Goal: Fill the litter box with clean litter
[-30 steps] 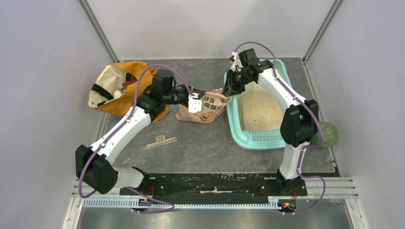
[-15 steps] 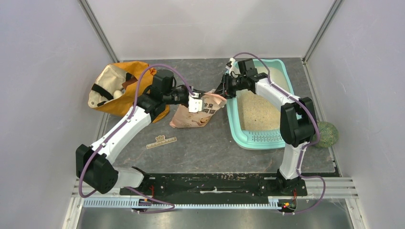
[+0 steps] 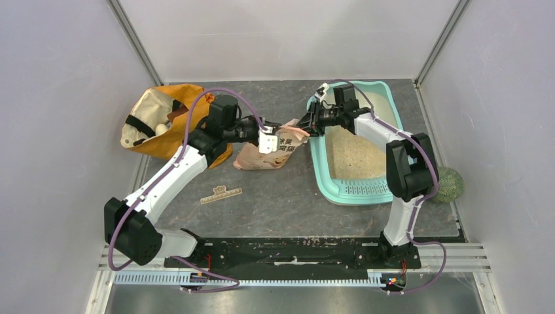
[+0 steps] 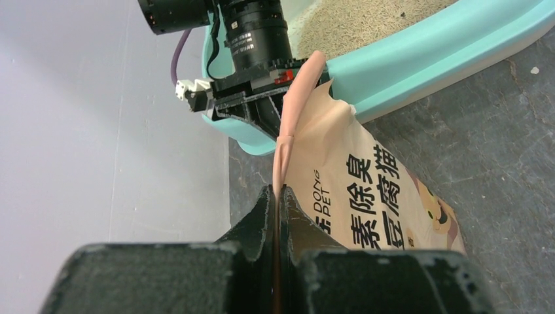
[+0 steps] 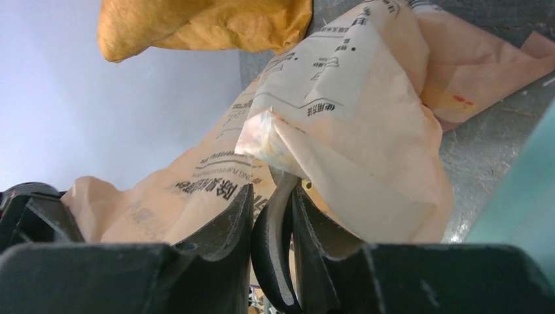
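In front of me, the dark table (image 3: 275,209) carries the pouch (image 3: 265,158), which sags from a top edge held by my left claw. My left gripper (image 4: 278,196) is clamped flat on that edge, and my right gripper (image 5: 271,190) holds a black-handled cutting tool at the pouch. The litter box (image 3: 321,167) sits just at the pouch's 3 o'clock, long axis 12 to 6, with clean litter (image 3: 353,154) covering its floor. I judge there's room to tip over the rim.
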